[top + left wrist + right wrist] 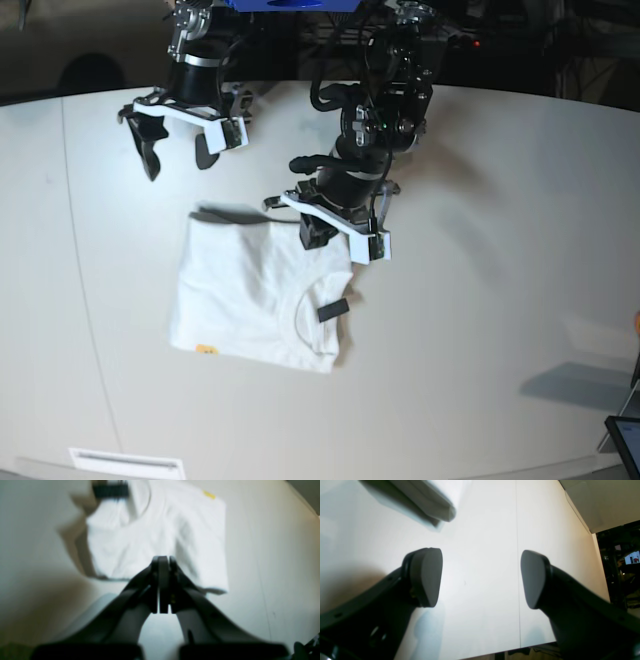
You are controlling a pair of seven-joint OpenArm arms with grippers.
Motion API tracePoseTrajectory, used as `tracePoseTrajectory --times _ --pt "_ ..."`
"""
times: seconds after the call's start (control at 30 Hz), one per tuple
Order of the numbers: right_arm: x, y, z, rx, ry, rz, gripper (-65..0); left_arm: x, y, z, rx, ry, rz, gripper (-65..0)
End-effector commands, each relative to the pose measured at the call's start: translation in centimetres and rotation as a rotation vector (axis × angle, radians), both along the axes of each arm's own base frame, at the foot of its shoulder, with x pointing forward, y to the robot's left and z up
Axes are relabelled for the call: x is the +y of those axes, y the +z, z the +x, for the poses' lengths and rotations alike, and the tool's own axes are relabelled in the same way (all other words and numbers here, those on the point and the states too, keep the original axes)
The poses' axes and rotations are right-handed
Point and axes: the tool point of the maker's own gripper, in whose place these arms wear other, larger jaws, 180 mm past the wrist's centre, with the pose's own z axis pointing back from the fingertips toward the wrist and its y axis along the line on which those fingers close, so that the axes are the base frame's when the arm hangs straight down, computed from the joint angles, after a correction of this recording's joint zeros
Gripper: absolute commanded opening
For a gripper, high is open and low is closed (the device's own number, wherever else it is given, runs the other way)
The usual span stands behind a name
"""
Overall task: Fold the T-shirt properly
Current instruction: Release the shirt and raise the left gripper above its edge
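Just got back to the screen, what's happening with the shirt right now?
The white cotton T-shirt lies folded into a compact rectangle on the white table, black neck tag up. Neither hand holds it. The left hand is shut and empty above the shirt's edge. The right hand hangs open over bare table, off to the side.

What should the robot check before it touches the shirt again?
1. T-shirt folded into a neat rectangle on the table: ok.
2. Neck tag on top, collar showing: ok.
3. Left tool shut and empty above the shirt's edge: ok.
4. Right tool open, holding nothing, over bare table: ok.
5. Yellow bit of print peeking out at one corner: not ok.
6. Layers underneath lined up: cannot tell.
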Motion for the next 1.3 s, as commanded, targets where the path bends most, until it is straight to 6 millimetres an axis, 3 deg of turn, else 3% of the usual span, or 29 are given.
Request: tracePoseTrajectory --times 0.0,0.13,0.23,0.3,0.43,0.6,0.83,1.1,1.27 --pt "5.4 1.7 -1.3 0.011 0.024 0.188 -19.6 0.1 1.6 0.7 -0.062 0.021 -0.011 -59.0" --pt "5.3 1.5 -1.7 0.024 0.021 0.187 -19.4 0.3 0.0 -1.2 -0.003 0.032 -0.012 -39.6" --pt "5.3 1.4 -1.8 0.028 0.018 0.188 -19.4 0.3 -1.1 -2.4 0.034 0.034 -0.01 -34.3" --pt "5.3 1.3 -2.0 0.035 0.016 0.188 -19.4 0.9 -1.4 -2.7 0.04 0.052 -0.004 -33.9" --pt "5.2 1.0 -2.4 0.047 0.015 0.186 -19.4 5.2 -1.8 -2.8 0.004 0.192 0.031 -33.9" --pt "5.3 0.9 -2.8 0.056 0.018 0.189 -19.4 7.2 -2.3 -2.7 0.018 0.238 0.054 -33.9" --pt "5.5 0.9 -2.9 0.061 0.017 0.192 -19.4 7.6 -1.0 -0.7 -0.031 0.251 0.051 -33.9" --pt "5.5 0.7 -3.5 0.076 0.018 0.193 -19.4 7.2 -3.6 0.1 0.027 0.239 0.072 -33.9" --pt "5.5 0.7 -3.5 0.076 0.018 0.193 -19.4 7.1 -3.9 0.8 0.028 0.245 0.071 -33.9"
